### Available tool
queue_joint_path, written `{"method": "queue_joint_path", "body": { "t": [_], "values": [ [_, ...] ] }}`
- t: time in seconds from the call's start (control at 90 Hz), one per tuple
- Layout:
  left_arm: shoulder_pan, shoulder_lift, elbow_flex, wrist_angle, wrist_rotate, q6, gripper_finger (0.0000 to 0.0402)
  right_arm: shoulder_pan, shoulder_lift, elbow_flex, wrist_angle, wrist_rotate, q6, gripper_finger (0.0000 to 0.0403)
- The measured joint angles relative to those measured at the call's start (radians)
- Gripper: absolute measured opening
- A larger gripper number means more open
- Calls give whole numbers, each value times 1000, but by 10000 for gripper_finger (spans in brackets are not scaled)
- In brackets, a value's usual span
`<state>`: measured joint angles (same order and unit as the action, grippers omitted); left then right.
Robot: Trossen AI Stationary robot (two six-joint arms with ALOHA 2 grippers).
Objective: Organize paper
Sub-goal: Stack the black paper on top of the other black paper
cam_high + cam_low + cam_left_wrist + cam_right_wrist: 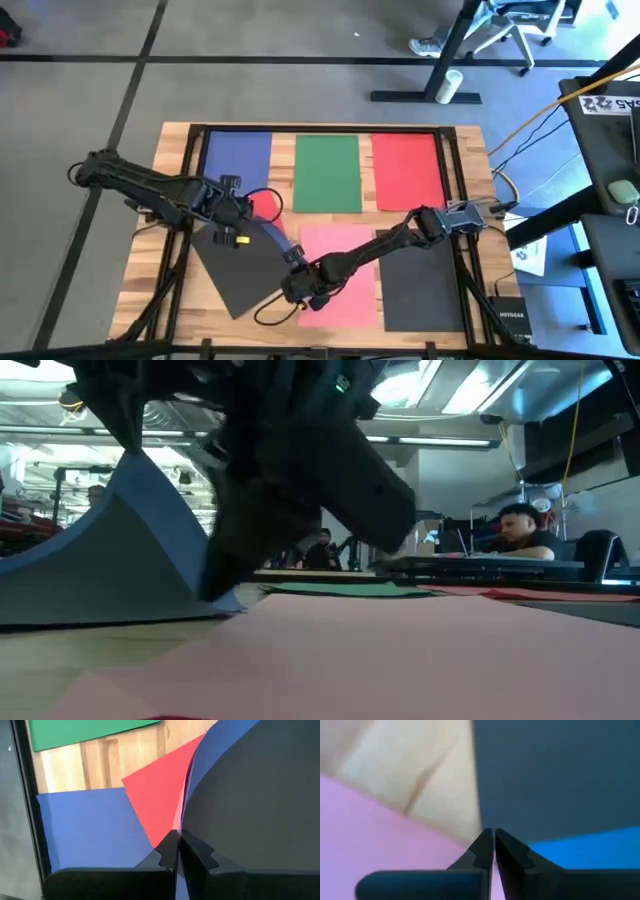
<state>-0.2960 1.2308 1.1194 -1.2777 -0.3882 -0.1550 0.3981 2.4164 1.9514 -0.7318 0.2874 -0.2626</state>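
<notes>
A: What is lying on the table [170,135]?

B: Sheets of paper. Along the far edge a blue sheet [238,155] is lying near the left corner, a green sheet [327,172] in the middle, and a red sheet [407,170] toward the right. At the near right corner a dark grey sheet [422,290] is lying flat, with a pink sheet [345,265] beside it toward the middle. A second dark sheet [238,275] is sitting tilted toward the near left, and a second red sheet [265,205] is peeking out from under it, by the blue one.

A: And the arms?

B: Both are reaching over the middle. The left gripper [238,238] is hovering at the tilted dark sheet's far edge, its fingers [192,852] pressed together on a sheet edge; which sheet it is, I cannot tell. The right gripper [295,268] is shut and empty beside a curled blue sheet [272,232], at the pink sheet's left edge.

A: Is that blue one lifted?

B: Yes, in the low view it is arching up off the table
</notes>
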Motion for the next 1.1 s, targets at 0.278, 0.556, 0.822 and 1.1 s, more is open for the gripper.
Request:
{"method": "queue_joint_path", "body": {
  "t": [0.278, 0.556, 0.822, 1.1],
  "values": [
    [-6, 0, 0, -12, 0, -16, 0, 1, 6, -14, 23, 35, -21, 120],
    [-6, 0, 0, -23, 0, -21, 0, 1, 6, -17, 40, 38, -55, 141],
    [-6, 0, 0, -23, 0, -21, 0, 3, 25, -16, 89, 73, -83, 115],
    [-6, 0, 0, -22, 0, -22, 0, 5, 29, -17, 89, 68, -87, 8]
  ]
}}
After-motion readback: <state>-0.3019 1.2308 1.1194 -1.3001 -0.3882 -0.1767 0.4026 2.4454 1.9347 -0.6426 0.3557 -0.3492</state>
